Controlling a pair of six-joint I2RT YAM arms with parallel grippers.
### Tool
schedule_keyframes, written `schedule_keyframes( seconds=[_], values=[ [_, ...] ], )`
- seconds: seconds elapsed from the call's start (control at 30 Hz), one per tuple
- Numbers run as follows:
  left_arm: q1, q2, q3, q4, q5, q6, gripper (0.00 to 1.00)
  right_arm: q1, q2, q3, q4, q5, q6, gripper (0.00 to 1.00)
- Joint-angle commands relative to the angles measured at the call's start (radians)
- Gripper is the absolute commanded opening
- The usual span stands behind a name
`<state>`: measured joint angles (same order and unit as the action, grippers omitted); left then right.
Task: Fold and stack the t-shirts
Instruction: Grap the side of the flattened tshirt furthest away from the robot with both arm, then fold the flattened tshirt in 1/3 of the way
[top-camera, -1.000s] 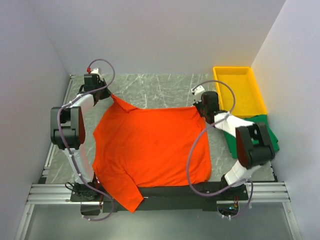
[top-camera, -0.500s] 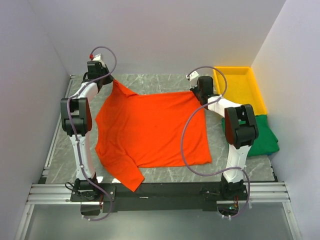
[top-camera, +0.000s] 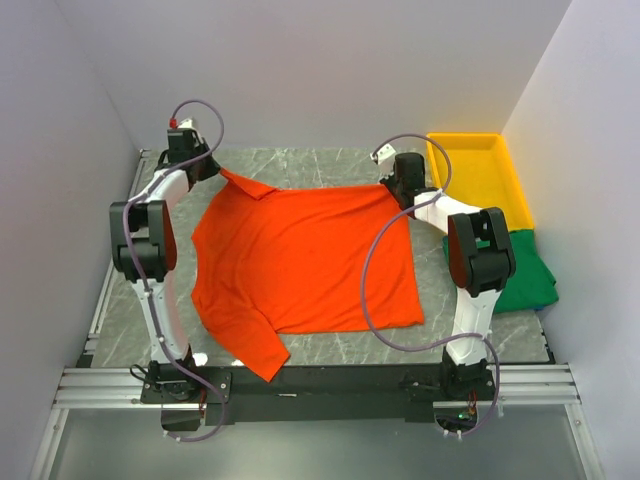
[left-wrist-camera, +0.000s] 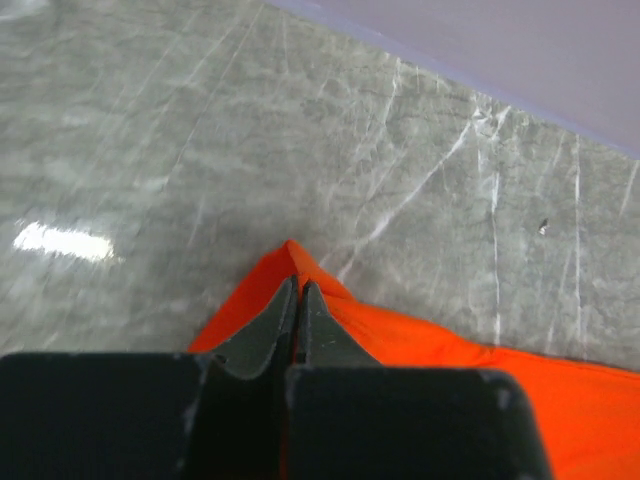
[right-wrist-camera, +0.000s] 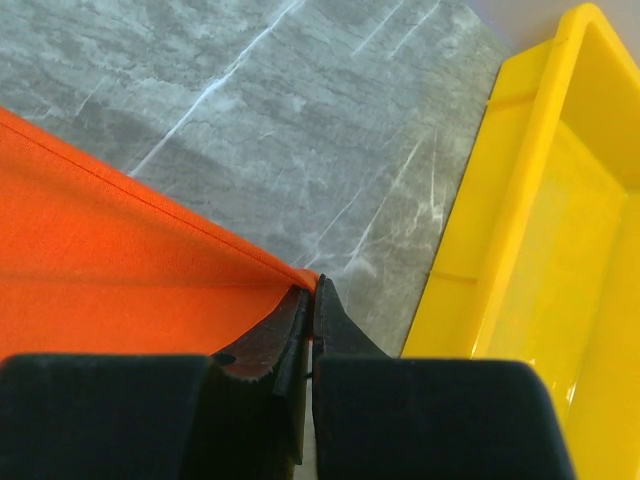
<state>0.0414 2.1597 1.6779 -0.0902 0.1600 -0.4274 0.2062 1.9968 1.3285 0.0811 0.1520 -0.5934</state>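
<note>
The orange-red t-shirt (top-camera: 300, 262) lies spread over the grey marble table (top-camera: 320, 165), one sleeve pointing toward the near edge. At the far left, my left gripper (top-camera: 205, 167) is shut on a corner of it (left-wrist-camera: 292, 255), which pokes out past the pinched fingertips (left-wrist-camera: 298, 290). Over at the far right corner of the shirt (right-wrist-camera: 150, 260), my right gripper (top-camera: 392, 187) is shut on the hem, cloth caught between its fingers (right-wrist-camera: 312, 290). The dark green t-shirt (top-camera: 525, 278) lies bunched at the right edge, partly behind the right arm.
A yellow plastic tray (top-camera: 478, 180) stands at the back right, close beside my right gripper; its rim (right-wrist-camera: 470, 250) fills the right of the right wrist view. White walls enclose the table on three sides. A metal rail (top-camera: 320, 385) runs along the near edge.
Both grippers carried the shirt's far corners toward the back wall, dragging it off the near rail; in the last half second the left gripper shifted slightly further left, stretching the cloth.
</note>
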Motion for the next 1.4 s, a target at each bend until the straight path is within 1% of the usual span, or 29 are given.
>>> schedule_keyframes(
  seconds=[0.0,0.03,0.13,0.17,0.37,0.5,0.8,0.97,1.1,1.23,1.37],
  values=[
    [0.005,-0.147,-0.056,0.011,-0.031,-0.04,0.01,0.015,-0.076,0.003,0.002,0.046,-0.006,0.0],
    [0.006,-0.17,-0.063,-0.029,-0.042,-0.046,0.01,0.018,-0.081,0.0,-0.001,0.053,-0.008,0.0],
    [0.006,-0.227,-0.105,-0.071,-0.073,-0.077,0.01,0.024,-0.098,-0.025,-0.006,0.067,-0.002,0.0],
    [0.008,-0.248,-0.145,-0.069,-0.077,-0.098,0.01,0.025,-0.108,-0.031,-0.006,0.067,0.003,0.0],
    [0.006,-0.395,-0.256,-0.108,-0.092,-0.194,0.01,0.039,-0.154,-0.087,-0.001,0.095,0.018,0.0],
    [0.006,-0.512,-0.36,-0.132,-0.119,-0.228,0.01,0.047,-0.184,-0.13,0.0,0.119,0.015,0.0],
    [0.005,-0.719,-0.504,-0.189,-0.132,-0.277,0.01,0.068,-0.25,-0.204,-0.03,0.146,0.037,0.0],
    [0.005,-0.799,-0.595,-0.22,-0.122,-0.321,0.01,0.081,-0.288,-0.252,-0.03,0.173,0.047,0.0],
    [0.005,-0.892,-0.681,-0.217,-0.14,-0.364,0.01,0.084,-0.319,-0.294,-0.029,0.188,0.066,0.0],
    [0.005,-0.966,-0.78,-0.203,-0.129,-0.421,0.01,0.091,-0.332,-0.328,-0.032,0.207,0.07,0.0],
    [0.005,-1.026,-0.888,-0.189,-0.14,-0.447,0.01,0.094,-0.325,-0.341,-0.061,0.189,0.095,0.0]
  ],
)
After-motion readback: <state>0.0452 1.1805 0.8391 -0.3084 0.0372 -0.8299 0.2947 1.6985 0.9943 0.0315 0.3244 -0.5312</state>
